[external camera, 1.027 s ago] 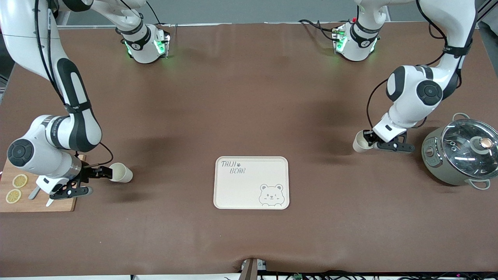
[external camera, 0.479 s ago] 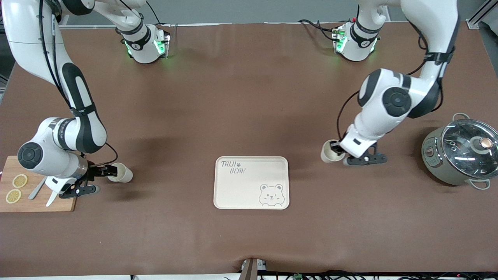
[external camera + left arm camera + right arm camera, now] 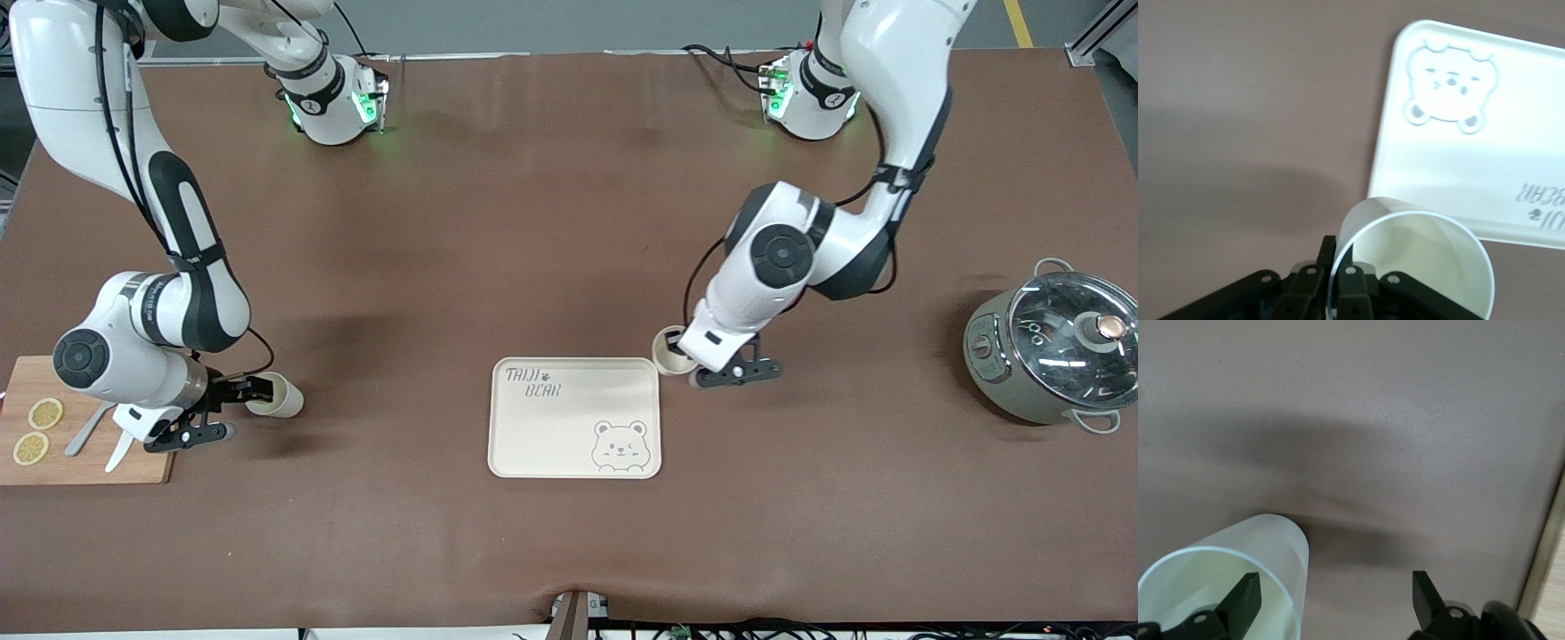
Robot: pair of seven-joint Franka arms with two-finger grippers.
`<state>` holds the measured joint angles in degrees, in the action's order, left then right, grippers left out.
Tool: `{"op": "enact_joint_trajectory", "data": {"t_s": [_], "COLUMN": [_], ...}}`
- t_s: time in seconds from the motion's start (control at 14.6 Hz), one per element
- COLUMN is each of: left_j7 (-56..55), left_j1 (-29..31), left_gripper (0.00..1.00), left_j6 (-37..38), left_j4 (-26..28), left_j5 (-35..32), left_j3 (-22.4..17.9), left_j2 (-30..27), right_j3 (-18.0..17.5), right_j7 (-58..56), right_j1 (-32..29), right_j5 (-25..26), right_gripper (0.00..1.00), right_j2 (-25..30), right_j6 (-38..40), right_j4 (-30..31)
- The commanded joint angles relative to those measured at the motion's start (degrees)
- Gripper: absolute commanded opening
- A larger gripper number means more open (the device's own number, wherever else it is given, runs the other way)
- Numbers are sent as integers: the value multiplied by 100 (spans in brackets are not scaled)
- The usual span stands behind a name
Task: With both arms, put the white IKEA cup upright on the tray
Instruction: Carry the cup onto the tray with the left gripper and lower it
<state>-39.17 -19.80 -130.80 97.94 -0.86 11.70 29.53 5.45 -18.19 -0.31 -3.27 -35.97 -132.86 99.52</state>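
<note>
The white plastic cup (image 3: 669, 352) in the left gripper (image 3: 689, 354) now hangs at the cream rectangular tray's (image 3: 574, 418) corner toward the left arm's end, having travelled over the past second from beside the grey-green lidded pot (image 3: 1049, 349). In the left wrist view, the black fingers (image 3: 1331, 283) pinch the cup's rim wall, one inside and one outside, with the mouth facing up. So the carry is nearly done; what remains, by my reading, is to move over the tray's bare middle, keep the cup upright and set it down.

A second white cup (image 3: 277, 397) stands upright on the brown table cover (image 3: 551, 222), toward the right arm's end. The right gripper (image 3: 238, 391) has closed in on it: its fingers are spread wide, one reaching inside the mouth and the other outside, not yet pressed together.

A wooden cutting board (image 3: 142, 467) with lemon slices (image 3: 37, 429) sits beside that arm. Nothing stands between either cup and the tray.
</note>
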Motion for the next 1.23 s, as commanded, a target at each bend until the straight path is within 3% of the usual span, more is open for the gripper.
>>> {"op": "enact_joint_trajectory", "data": {"t_s": [0.0, 0.21, 0.48, 0.62, 0.82, 1.16], "left_j7": [-363, -381, -381, -381, -381, -399], "left_j1": [-278, -331, -331, -331, -340, -533], "left_gripper": [0, 0, 0, 0, 0, 0], "left_j6": [72, 63, -243, -507, -727, -947], "left_j4": [-853, -1302, -1427, -1427, -1462, -1532], "left_j5": [-2, -133, -336, -380, -415, -424], "left_j3": [-89, -107, -107, -159, -168, -334], "left_j2": [648, 1053, 1317, 1423, 1555, 1722], "right_j3": [-17, -35, -114, -158, -158, -176], "right_j7": [-88, -79, -71, -79, -79, -62], "right_j1": [-4, -4, -4, -22, -13, -22], "right_j5": [-60, -68, -68, -68, -68, -112], "right_gripper": [100, 100, 43, 21, 1, 0], "right_j2": [-15, -15, -15, -15, -15, -24], "right_j6": [-73, -73, -73, -73, -73, -73], "right_j4": [6, 6, -11, -20, -29, -55]}}
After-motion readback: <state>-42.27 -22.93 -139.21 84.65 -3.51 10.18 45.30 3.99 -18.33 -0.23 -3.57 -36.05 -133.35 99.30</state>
